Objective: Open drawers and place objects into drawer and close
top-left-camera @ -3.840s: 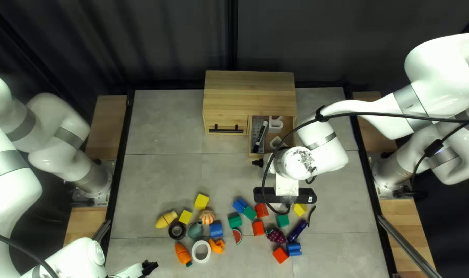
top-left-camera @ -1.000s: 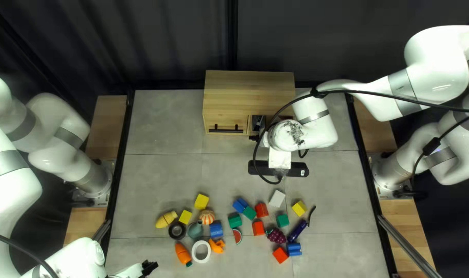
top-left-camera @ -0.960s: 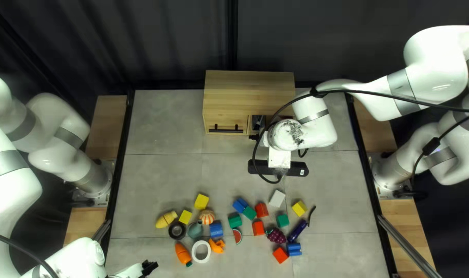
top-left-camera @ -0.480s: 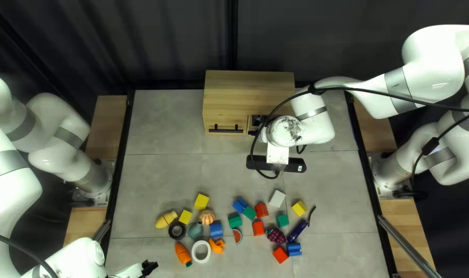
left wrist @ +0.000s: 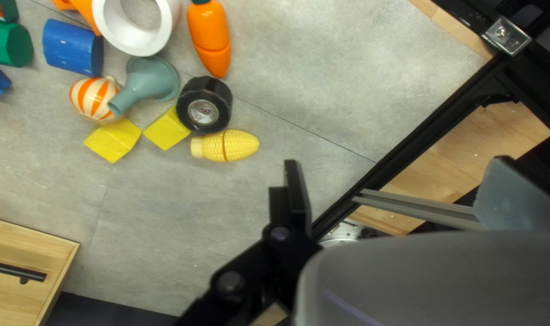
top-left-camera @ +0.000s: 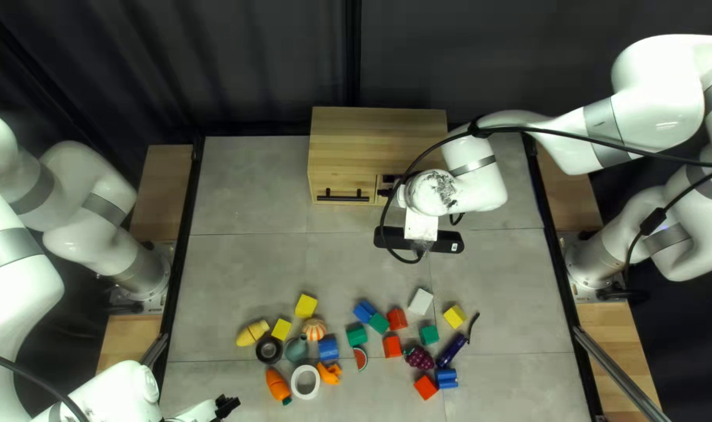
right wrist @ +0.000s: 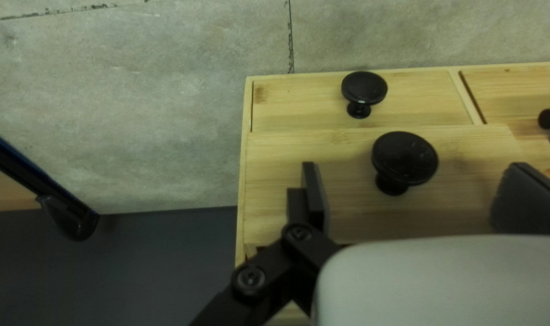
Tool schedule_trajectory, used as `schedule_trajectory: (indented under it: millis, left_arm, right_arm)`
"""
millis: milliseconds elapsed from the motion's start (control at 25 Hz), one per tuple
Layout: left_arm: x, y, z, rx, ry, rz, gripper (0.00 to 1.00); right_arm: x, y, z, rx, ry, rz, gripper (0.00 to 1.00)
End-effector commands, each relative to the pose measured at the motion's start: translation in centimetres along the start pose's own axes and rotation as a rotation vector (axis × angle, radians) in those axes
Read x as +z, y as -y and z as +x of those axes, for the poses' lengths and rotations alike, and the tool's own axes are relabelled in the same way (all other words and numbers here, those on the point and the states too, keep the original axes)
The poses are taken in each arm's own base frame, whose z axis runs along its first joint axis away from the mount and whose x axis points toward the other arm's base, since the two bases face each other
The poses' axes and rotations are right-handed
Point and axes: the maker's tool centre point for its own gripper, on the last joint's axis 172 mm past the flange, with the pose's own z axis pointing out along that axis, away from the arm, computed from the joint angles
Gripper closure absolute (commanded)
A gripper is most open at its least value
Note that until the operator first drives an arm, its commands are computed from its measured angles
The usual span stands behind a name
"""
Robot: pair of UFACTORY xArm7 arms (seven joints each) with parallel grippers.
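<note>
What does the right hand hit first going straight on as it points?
Likely the black knob on the jutting drawer front. It's roughly centred in the right hand's opening, with the drawer front right behind. Remaining gap: unclear from this view.

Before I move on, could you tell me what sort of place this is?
Most likely a robotics lab: a left arm and a right arm stand at opposite edges of one table, a dark curtain hangs behind it, and a toy carrot lies before a small wooden cabinet.
</note>
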Motion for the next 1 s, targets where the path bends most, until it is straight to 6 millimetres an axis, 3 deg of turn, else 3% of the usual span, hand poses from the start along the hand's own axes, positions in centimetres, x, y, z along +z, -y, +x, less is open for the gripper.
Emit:
schedule_trajectory:
  millis: [40, 1000]
  left_arm:
    - [0.0, 0.0, 0.0, 0.0, 0.0, 0.0, 0.0]
    - [0.0, 0.0, 0.0, 0.0, 0.0, 0.0, 0.0]
  right_arm:
    - [0.0, 0.1, 0.0, 0.001, 0.012, 0.008, 0.0]
    - [0.7, 0.1, -1.2, 0.029, 0.061, 0.027, 0.0]
